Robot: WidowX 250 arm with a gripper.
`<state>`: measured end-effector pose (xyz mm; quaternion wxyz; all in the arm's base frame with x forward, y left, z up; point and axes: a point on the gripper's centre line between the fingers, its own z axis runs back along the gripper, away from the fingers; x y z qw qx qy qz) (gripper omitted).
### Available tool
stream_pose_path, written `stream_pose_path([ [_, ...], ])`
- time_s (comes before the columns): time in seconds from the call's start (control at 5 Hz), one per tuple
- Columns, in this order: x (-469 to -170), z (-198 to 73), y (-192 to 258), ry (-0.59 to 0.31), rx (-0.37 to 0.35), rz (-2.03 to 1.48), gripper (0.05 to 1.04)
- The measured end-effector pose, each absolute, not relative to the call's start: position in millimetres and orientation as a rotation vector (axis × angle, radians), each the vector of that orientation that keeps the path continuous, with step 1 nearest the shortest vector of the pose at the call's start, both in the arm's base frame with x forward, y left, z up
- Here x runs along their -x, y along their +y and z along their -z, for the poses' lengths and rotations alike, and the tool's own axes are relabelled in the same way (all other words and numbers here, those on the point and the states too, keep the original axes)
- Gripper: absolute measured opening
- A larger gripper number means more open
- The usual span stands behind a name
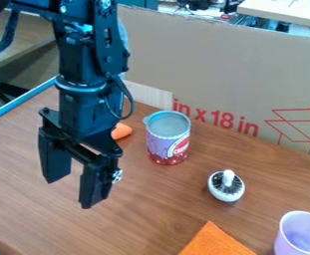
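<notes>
Our gripper hangs open at left, and if we swing it right too low, we could topple the can.

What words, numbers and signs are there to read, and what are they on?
"in x 18 in": red print on the cardboard wall.
A red line drawing, with no words I can read, is on that wall too.
The can: white letters on its red patch, too blurred to read.

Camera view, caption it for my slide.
Open black gripper over a brown tabletop with a can, orange cloth and purple cup.
</notes>
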<state>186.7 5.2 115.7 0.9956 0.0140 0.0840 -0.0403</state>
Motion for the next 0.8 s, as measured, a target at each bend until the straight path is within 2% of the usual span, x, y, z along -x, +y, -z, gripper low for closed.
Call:
stream_pose_path([
  [0.2,-186,-113,4,0.182,-0.023,0.08,1.001],
  [0.6,-213,-128,-79,0.093,0.085,0.269,1.001],
  [0.8,-234,-130,-114,0.034,0.092,0.308,1.001],
])
